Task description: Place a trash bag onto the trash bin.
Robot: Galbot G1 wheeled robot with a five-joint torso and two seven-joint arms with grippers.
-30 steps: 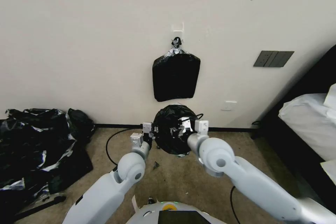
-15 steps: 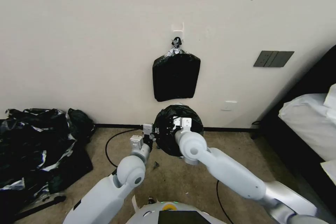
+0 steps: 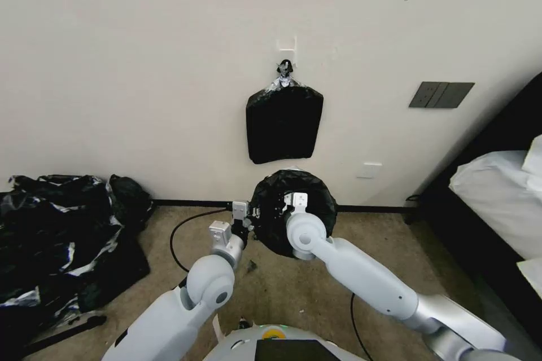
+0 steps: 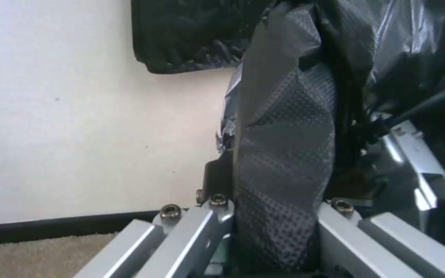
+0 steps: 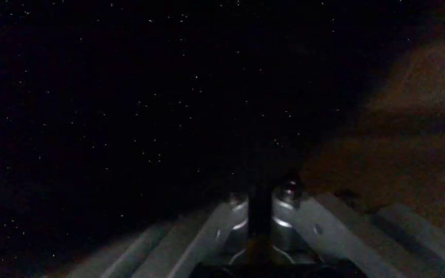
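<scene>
Heap of black plastic (image 3: 62, 237): on the carpet at the far left of the head view, against the wall; its near and left parts are cut off by the picture's edge.

Left gripper (image 3: 247, 220): at the left edge of the bin's mouth. The left wrist view gives the detail the head view lacks: a band of dotted, glossy black film (image 4: 284, 162) stands pinched between the closed fingers (image 4: 217, 220). The fingertips themselves are covered by the film.

Trash bag (image 3: 293, 208): black, spread over the round mouth of the trash bin, directly in front of the robot near the wall. The bin is almost wholly hidden beneath it; only a white sliver at the far rim can be made out, next to the wall.

Right gripper (image 3: 294, 202): over the dark opening of the bag, near its middle. The head view hides its fingers behind the wrist. The right wrist view is nearly black, with faint metal links and a narrow dark strip; the gripper is closed.

Flat black pack (image 3: 284, 123): hangs from a wall hook above the bin, apart from it.

Bed (image 3: 497, 192): far right, cut off.
</scene>
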